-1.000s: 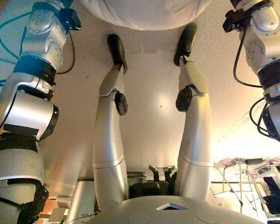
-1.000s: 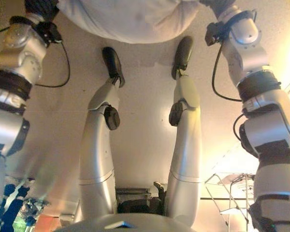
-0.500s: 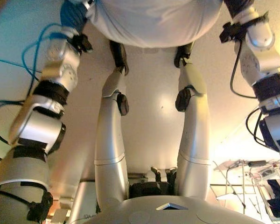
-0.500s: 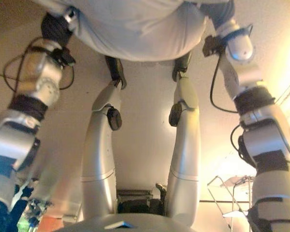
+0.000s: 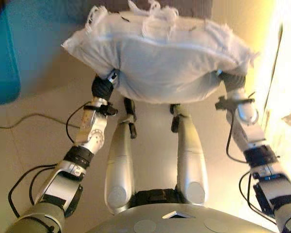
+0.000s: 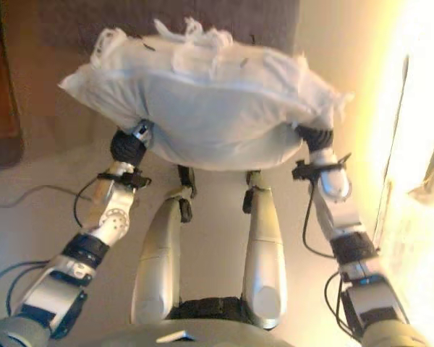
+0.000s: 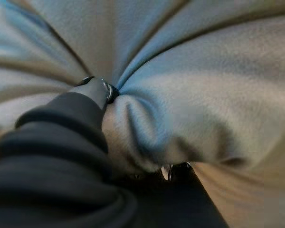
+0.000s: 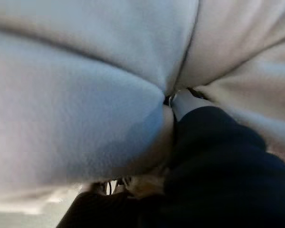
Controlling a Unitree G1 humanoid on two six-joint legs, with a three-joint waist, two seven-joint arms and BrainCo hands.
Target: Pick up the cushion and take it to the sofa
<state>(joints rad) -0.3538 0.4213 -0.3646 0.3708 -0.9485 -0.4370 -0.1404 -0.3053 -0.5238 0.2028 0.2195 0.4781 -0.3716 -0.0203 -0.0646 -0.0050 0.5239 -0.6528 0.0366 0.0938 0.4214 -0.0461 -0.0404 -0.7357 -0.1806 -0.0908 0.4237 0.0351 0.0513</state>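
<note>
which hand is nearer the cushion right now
Neither: both are on it. The left hand is pressed into the white cushion under its left end, and the right hand under its right end, fingers buried in the fabric, carrying it between them.

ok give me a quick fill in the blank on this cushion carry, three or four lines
1. The white cushion is held up between ____ hands, off the floor.
2. The left hand presses into the cushion's ____ fabric, bunching it into folds.
3. The right hand grips the cushion's opposite ____.
4. Along the cushion's far edge runs a ragged white ____.

Missing words: both; soft; side; fringe
</note>
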